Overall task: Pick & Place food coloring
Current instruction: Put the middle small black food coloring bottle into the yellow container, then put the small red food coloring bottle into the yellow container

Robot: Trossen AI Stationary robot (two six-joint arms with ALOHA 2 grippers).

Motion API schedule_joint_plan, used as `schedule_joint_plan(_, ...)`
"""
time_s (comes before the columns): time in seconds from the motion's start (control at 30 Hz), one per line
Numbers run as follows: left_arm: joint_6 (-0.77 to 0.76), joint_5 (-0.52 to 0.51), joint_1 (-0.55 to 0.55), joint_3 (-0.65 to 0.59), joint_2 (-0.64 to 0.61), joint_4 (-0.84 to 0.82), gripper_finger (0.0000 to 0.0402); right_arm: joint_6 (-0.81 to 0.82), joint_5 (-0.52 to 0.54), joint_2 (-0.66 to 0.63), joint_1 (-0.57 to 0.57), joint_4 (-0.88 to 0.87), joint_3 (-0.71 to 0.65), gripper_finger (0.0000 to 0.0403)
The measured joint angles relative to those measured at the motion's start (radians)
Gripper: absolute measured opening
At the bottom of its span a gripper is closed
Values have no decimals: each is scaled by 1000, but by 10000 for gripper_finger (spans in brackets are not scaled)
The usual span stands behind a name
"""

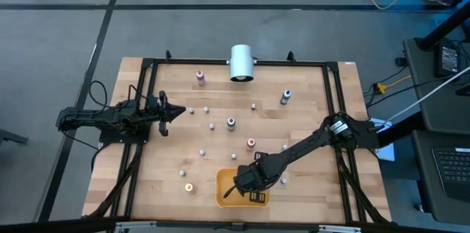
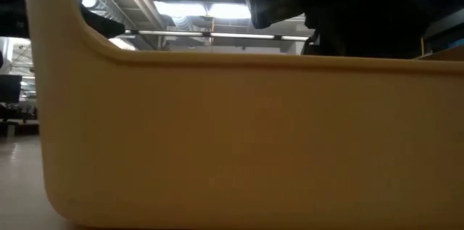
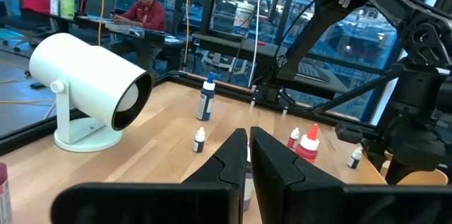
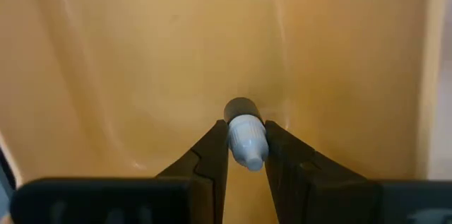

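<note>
Over the orange tray (image 1: pixel 224 192) at the counter's (image 1: pixel 169 152) near edge, the right hand (image 4: pixel 246 155) pinches a tiny food coloring bottle (image 4: pixel 246 136) with a whitish cap, held just above the tray's floor. Other small bottles stand scattered on the wood around it, among them a red-topped one (image 1: pixel 251 143) and a blue-capped one (image 1: pixel 285 97). Farther back stands a white cylinder (image 1: pixel 241 62). At the left side, the left hand (image 1: pixel 176 112) waits with fingers pressed together.
</note>
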Motion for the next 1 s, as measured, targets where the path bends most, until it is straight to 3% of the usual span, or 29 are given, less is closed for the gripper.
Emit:
schedule_joint_plan(0.6, 0, 0, 0, 0, 0, 0, 18, 23, -16, 0, -10, -43, 12, 143)
schedule_joint_plan(1.0, 0, 0, 0, 0, 0, 0, 18, 22, 43, 0, -11, -295, 273, 134)
